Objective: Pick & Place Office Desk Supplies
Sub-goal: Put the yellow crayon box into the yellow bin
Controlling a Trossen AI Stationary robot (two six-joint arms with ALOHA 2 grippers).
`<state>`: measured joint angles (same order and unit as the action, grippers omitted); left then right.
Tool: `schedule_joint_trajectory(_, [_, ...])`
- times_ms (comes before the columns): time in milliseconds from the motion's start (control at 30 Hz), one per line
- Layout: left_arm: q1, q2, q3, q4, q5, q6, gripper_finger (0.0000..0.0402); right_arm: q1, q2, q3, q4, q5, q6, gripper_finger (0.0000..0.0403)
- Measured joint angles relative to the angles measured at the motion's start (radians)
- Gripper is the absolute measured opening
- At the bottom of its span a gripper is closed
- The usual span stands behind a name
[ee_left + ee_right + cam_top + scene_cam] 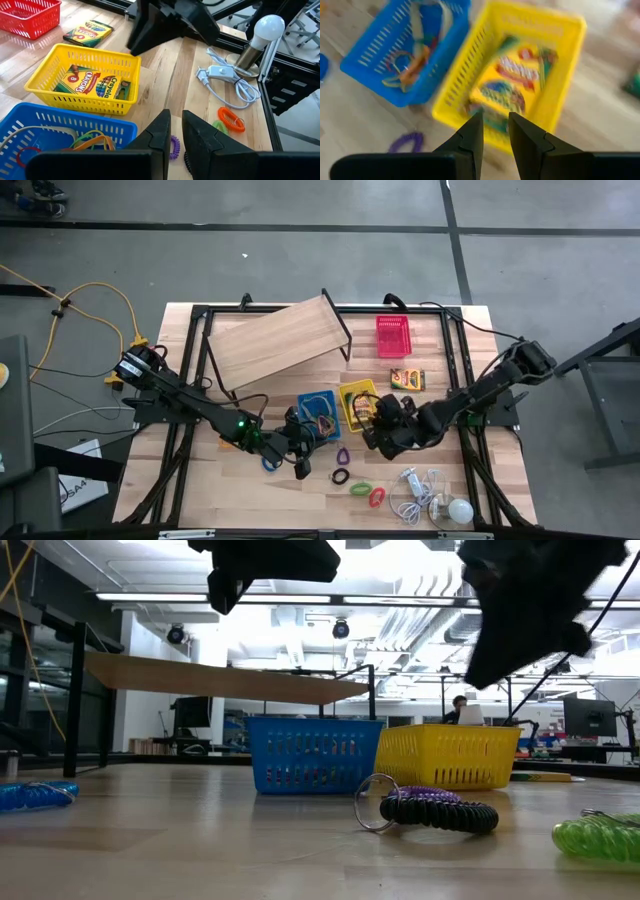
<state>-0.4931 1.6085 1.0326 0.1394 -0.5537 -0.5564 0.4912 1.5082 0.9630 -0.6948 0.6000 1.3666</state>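
We hovered our right end effector (492,131), narrowly parted and empty, above the yellow basket (357,402) holding a crayon box (90,84); next we needed the loose crayon box (407,377).

Overhead, table-level, wrist views share yellow basket (357,402).

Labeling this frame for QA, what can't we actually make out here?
- Blue basket contents: high view too small; in left wrist view, cut off by the edge and the left gripper.
- Yellow basket contents: right wrist view blurred; small print unreadable, partly behind the right gripper.
- Both grippers in low view: only dark silhouettes, cropped at the top.
- Red basket: contents too small in high view, cut off in left wrist view.
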Motion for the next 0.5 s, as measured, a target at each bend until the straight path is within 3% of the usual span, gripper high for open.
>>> schedule_joint_trajectory(500, [0.000,0.000,-0.001,0.000,0.000,0.000,0.0045,0.083,-0.074,0.000,-0.411,0.020,0.298,0.0080])
